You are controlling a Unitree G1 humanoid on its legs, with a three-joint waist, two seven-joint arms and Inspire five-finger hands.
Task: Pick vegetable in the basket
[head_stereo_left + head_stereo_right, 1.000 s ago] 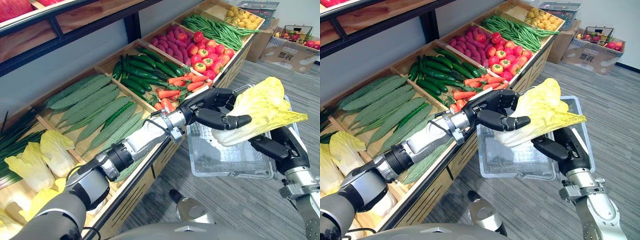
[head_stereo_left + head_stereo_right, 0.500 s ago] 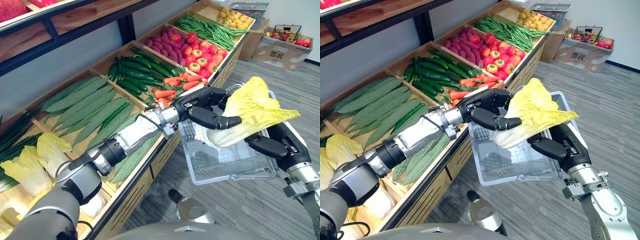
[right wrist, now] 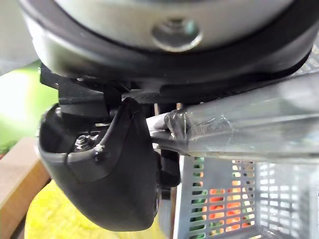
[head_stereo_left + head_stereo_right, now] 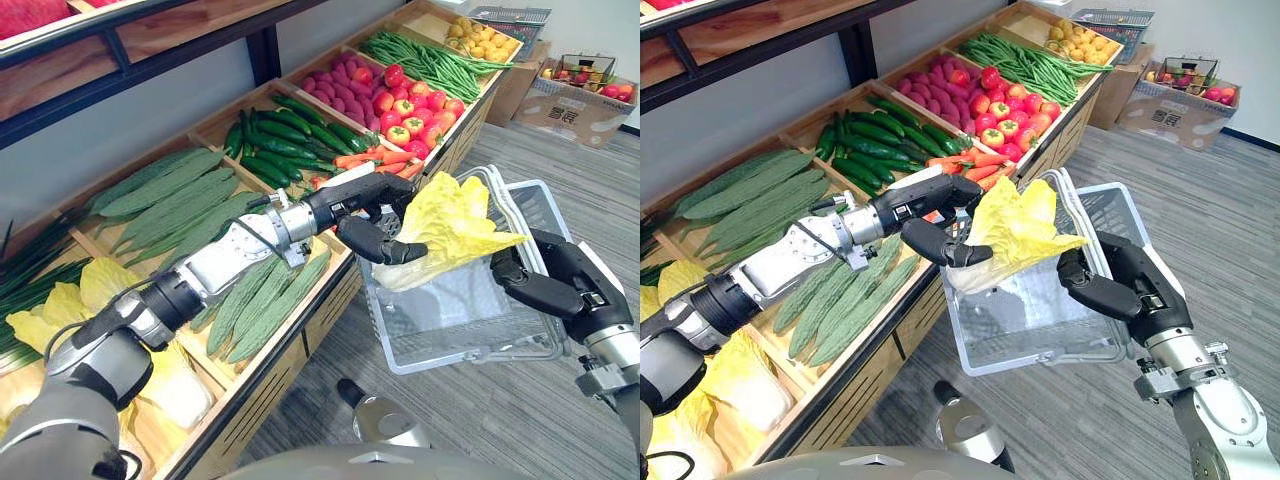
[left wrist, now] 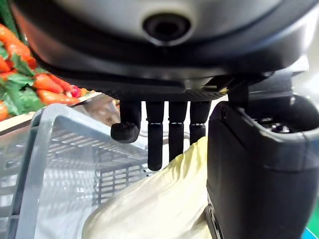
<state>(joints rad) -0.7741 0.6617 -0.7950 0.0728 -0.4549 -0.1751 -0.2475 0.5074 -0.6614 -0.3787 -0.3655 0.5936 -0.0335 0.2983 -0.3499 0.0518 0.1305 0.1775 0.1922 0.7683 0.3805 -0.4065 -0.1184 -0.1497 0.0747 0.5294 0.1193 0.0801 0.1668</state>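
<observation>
A: Where's the cabbage?

B: In the left hand, thumb under and fingers curled over the leaf. It hangs over the shelf-side edge of the basket, stalk end about at rim level. Can't tell if it touches the mesh.

A: Changed from a second ago?

B: Yes. It was slightly higher and covered just the top edge of the right fingers. Now it's lower and nearer the shelf, and the leaf tip points across the opening. The head camera shifted too, so part of that is the view. The drop against the rim is real, though.

A: Right hand?

B: Wrapped round the handle, carrying the basket tilted towards the left arm. The right wrist view shows the bar passing behind the thumb. Grip looks firm.

A: So, released?

B: Not yet. The left wrist view has the fingers lying on the leaf, thumb closed beneath. I'd call it mid-lowering, most of the way there.

A: What's left?

B: Get the cabbage further in past the rim, then open the hand. Leaves are floppy and wide, so one could catch the edge and hang outside.

A: Anything close by?

B: Shelf just beside the basket, carrots and cucumbers behind the left hand. Not touching either.
</observation>
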